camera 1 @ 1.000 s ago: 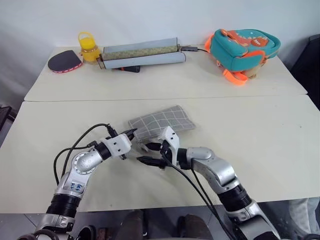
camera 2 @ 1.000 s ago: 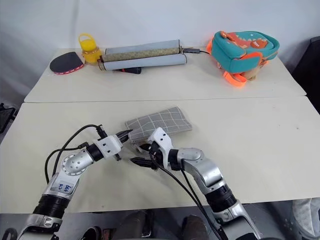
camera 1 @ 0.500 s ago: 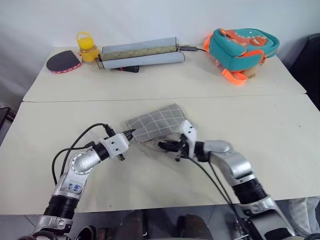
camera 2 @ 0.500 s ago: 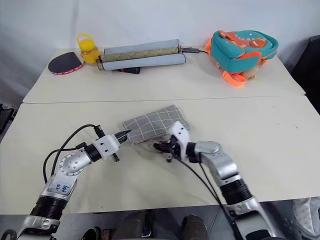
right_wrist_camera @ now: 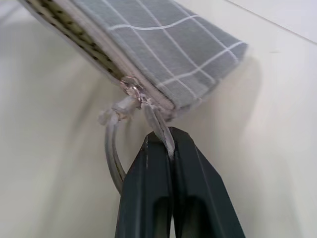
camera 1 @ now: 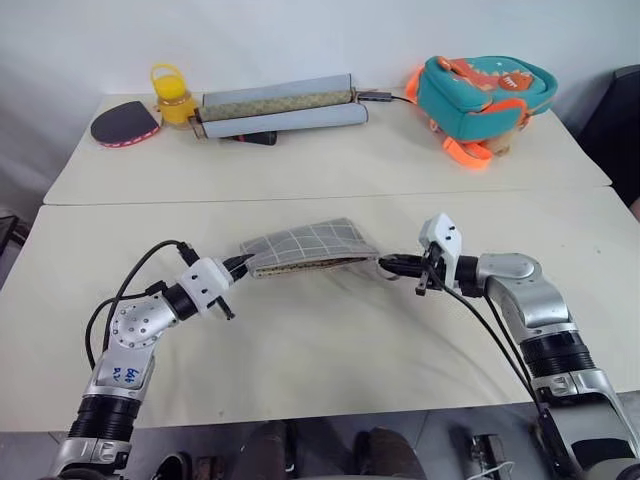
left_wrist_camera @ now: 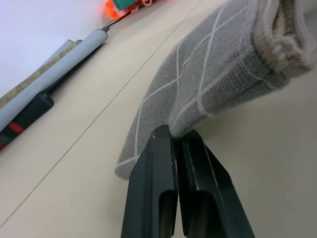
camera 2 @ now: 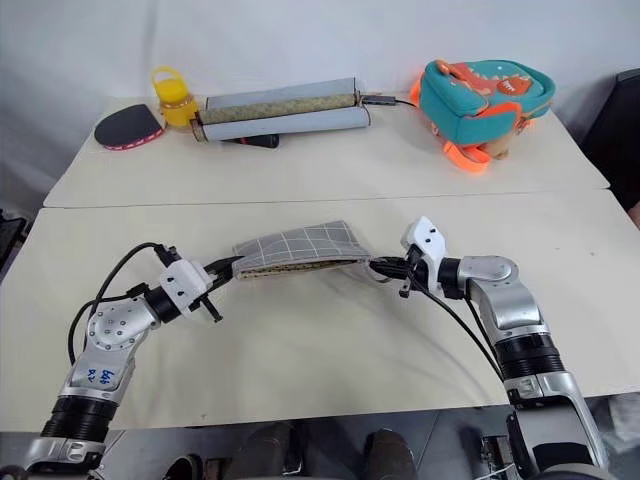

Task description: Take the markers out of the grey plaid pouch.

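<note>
A pale worktop (camera 1: 330, 350) carries the grey plaid pouch (camera 1: 305, 246), stretched between both tools. The left tool (camera 1: 238, 265) is closed on the pouch's corner; the right tool (camera 1: 386, 264) pinches the zipper pull (right_wrist_camera: 157, 124). Patterned lining shows; the contents are hidden.

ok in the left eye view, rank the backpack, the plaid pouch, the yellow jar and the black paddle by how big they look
1. Teal-and-orange backpack, largest.
2. Grey plaid pouch; it is nearer the camera and seen at a slant, so this place is unsure.
3. Black paddle.
4. Yellow jar, smallest.
</note>
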You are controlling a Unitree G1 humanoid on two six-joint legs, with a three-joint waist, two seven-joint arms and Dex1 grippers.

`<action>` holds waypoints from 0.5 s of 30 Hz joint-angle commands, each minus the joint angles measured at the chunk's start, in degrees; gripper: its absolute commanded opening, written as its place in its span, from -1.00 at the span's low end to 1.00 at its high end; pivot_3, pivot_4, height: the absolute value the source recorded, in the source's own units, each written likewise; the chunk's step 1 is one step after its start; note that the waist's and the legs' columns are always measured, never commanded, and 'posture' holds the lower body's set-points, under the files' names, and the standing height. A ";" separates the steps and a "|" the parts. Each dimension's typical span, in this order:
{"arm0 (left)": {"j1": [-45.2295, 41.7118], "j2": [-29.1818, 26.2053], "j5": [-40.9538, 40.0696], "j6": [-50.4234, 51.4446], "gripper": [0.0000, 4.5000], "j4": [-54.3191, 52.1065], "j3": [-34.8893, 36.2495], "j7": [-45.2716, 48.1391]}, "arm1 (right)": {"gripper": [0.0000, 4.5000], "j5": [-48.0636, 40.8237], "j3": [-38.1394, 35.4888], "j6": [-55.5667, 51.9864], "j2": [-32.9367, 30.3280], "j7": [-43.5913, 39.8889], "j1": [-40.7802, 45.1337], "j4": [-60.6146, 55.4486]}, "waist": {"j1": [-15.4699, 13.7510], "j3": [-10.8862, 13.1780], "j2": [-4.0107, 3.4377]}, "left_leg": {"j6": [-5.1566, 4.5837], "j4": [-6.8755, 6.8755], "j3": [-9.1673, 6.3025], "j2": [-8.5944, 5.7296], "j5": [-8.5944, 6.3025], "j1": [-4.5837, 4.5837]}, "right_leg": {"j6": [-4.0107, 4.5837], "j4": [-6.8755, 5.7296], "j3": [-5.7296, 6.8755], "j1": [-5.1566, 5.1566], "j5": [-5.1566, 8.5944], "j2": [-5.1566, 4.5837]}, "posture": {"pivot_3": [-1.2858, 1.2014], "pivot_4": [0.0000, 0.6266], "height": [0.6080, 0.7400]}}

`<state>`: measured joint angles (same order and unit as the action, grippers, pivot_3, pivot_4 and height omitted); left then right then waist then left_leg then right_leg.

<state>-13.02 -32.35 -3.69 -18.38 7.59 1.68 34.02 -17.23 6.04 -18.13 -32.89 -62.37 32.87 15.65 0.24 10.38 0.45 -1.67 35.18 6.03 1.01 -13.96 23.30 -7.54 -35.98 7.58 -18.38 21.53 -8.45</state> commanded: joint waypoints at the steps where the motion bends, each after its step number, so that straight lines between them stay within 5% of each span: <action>1: -0.17 0.10 -2.59 0.70 -1.00 -0.70 2.23 0.19 | -0.40 -2.53 -2.63 -1.92 -2.25 -2.09 -0.03 -5.45 | -0.11 0.00 0.00 | 0.00 0.00 0.00 0.00 0.00 0.00 | 0.00 0.00 0.00 0.00 0.00 -0.01 | 0.03 -0.52 1.00; 6: -0.34 0.30 -6.34 4.07 -1.00 -1.64 3.35 1.69 | 0.36 -4.75 -5.89 -5.17 -8.54 -4.80 1.19 -11.57 | -0.28 0.01 0.00 | -0.04 0.01 -0.02 -0.04 -0.01 0.02 | 0.00 0.02 0.01 0.01 0.00 -0.06 | 0.03 -0.52 1.00; 10: -1.01 0.47 -8.62 6.87 -1.00 -1.64 3.72 3.74 | 0.36 -6.03 -6.76 -4.34 -6.83 -2.24 4.39 -16.21 | 0.27 0.01 0.00 | -0.03 0.01 0.01 0.01 -0.01 0.00 | 0.00 0.06 -0.01 0.01 0.00 -0.03 | 0.03 -0.52 1.00; 15: -3.00 1.75 -7.47 8.09 -1.00 -1.41 2.79 3.09 | -0.24 0.82 0.99 5.55 2.57 3.25 4.34 -23.12 | 0.98 0.01 0.00 | 0.11 -0.02 0.00 0.14 0.03 -0.01 | 0.00 -0.02 0.04 -0.03 0.00 0.05 | 0.03 -0.52 1.00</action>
<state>-15.25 -30.72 -10.90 -9.92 7.54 3.83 37.52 -19.04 5.37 -16.56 -31.15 -60.81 37.26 -4.81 1.22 10.39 0.46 -1.55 35.15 6.04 1.12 -13.93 23.30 -7.54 -36.00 7.61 -18.44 21.53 -8.39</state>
